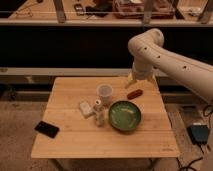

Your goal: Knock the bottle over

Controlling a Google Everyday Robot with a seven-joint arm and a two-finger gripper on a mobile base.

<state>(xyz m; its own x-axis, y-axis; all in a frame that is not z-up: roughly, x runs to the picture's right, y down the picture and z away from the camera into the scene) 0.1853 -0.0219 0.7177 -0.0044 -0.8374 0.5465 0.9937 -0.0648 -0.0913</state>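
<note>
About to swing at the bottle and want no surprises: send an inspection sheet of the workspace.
Surface: wooden table, level.
Job's things: bottle upright, between whitish block and green bowl, in front of the white cup.
Clutter: black phone near left edge; reddish-brown item at far right.
Grippers: claw above the table's far right, apart from the bottle.
Cables: dark cable on floor, right.
Surroundings: shelf behind; dark box on floor, right.
</note>
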